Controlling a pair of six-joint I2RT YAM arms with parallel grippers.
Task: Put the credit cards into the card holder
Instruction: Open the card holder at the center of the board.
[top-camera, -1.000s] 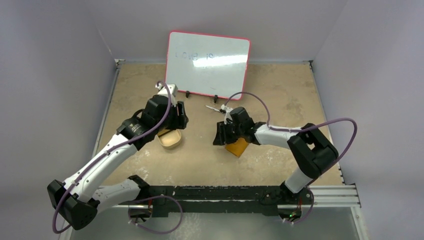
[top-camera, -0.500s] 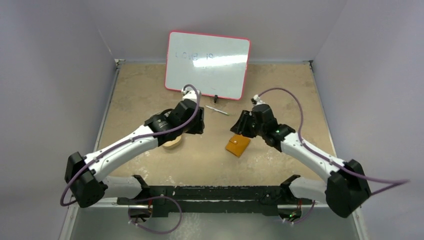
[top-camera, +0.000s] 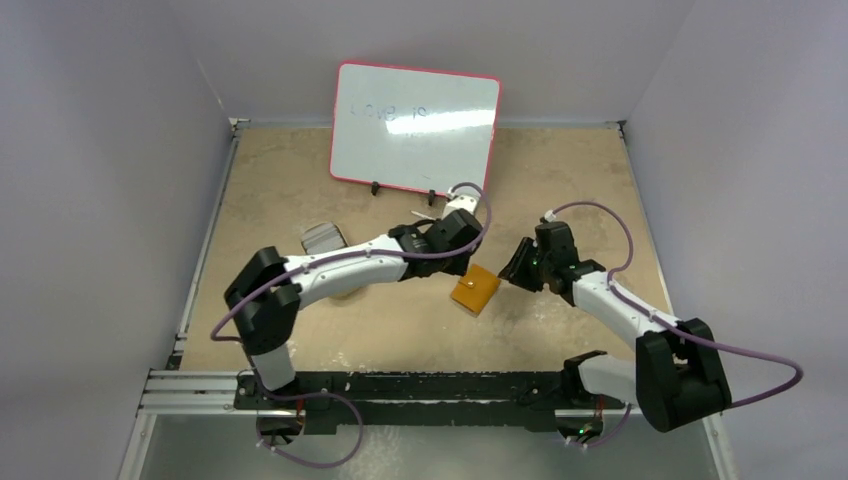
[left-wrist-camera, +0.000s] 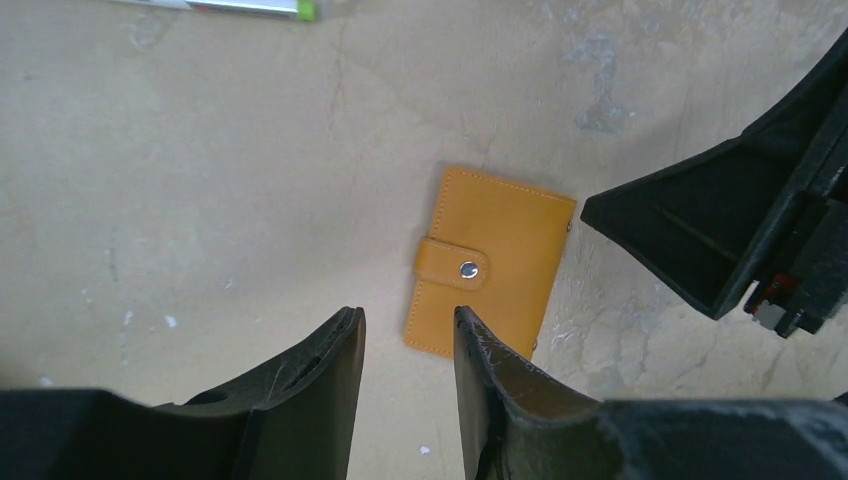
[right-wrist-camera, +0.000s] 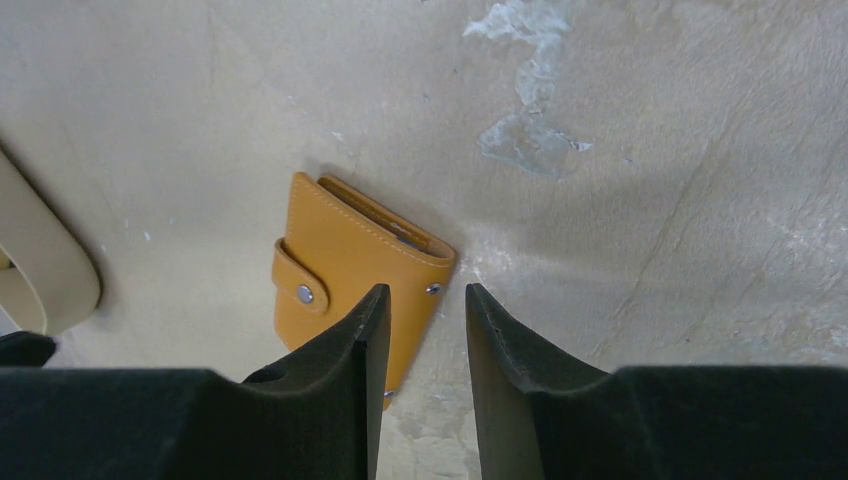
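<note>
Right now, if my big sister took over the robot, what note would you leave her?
Left gripper: jaws apart, empty, pointing down at the orange-tan leather folding card holder.
Right gripper: jaws apart, empty, on the holder's other side.
Holder: flat on the table, snapped shut, between the two grippers.
Credit cards: none clearly in view; a grey flat thing further left might be them, I cannot tell.
Done: nothing that shows.
Left: open the holder, fetch the cards, slide them in.
</note>
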